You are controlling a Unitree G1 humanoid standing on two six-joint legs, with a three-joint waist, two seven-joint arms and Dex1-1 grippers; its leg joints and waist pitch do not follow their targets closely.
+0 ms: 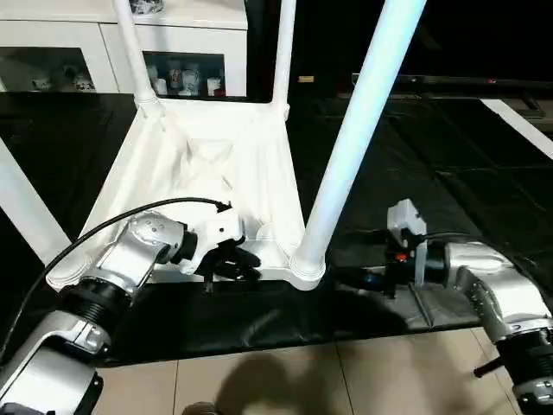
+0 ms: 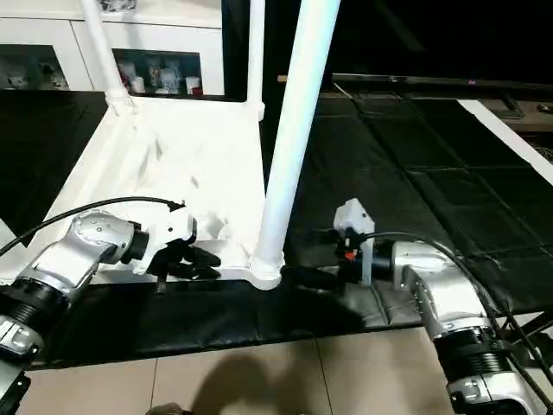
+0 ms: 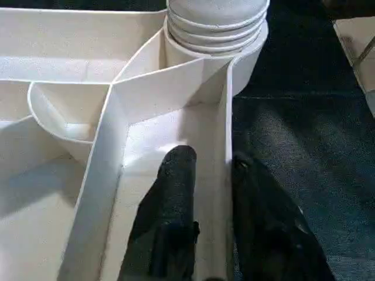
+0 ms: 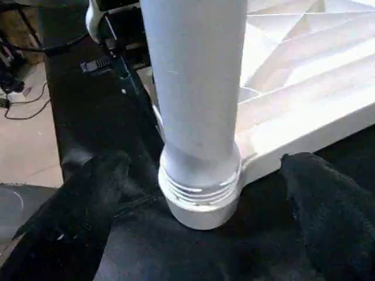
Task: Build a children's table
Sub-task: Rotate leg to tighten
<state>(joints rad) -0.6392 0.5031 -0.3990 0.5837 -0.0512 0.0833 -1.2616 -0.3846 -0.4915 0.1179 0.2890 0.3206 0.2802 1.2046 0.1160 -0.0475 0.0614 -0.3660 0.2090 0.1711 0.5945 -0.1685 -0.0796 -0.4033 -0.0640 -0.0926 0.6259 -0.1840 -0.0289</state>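
Table top (image 1: 216, 173) and legs (image 1: 359, 130): plain white. Mat (image 1: 449, 181) beneath: black. Floor tiles (image 1: 285, 380): beige. Forearms (image 1: 130, 259) silver; gripper fingers (image 3: 173, 199) black. Cabinet (image 1: 78, 43): white.

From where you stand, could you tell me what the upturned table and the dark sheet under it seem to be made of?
Table top: looks like moulded white plastic, smooth with a slight sheen; thin ribs run across its underside.
Near leg: apparently the same plastic, with ridges like a screw thread at its base in the socket.
Sheet: black, creased with some sheen, perhaps plastic film or coated fabric; I cannot tell which.
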